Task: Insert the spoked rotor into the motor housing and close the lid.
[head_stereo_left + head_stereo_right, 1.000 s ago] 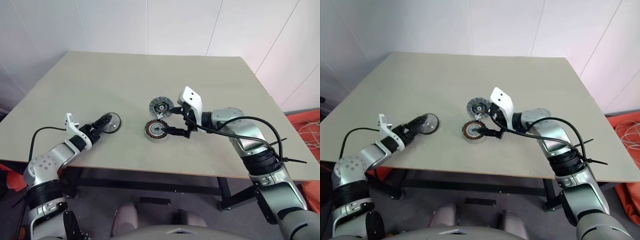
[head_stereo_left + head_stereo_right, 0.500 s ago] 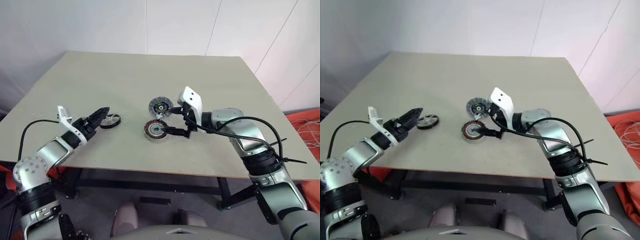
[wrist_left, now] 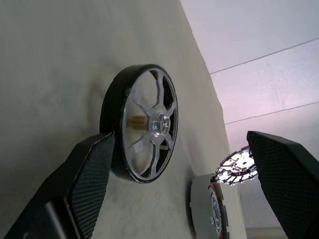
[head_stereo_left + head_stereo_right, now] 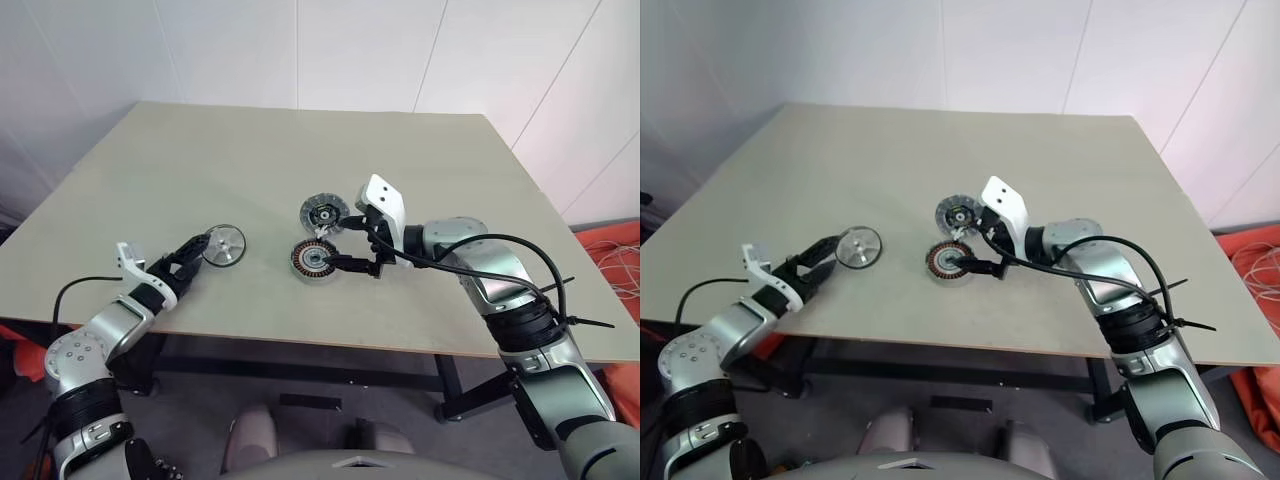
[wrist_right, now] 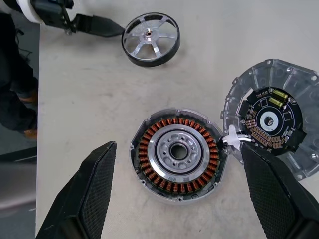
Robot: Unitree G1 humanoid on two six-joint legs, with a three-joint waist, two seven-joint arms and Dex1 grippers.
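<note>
On the beige table lay 3 round motor parts. The spoked rotor sat toward the left, tilted up on its rim, well apart from the other 2. The motor housing lay near the middle of the table, its copper windings showing around a silver hub. Just beyond it, on the far side, was the lid, touching or almost touching the housing's rim and lying with its circuit side up.

The left gripper reached in low from the near left with its 2 black fingers spread. One finger sat right against the rotor's dark rim, the other stood clear of it; the rotor was not pinched.

The right gripper hung over the housing from the right, fingers spread wide, 1 on either side of the housing and neither touching it.
</note>
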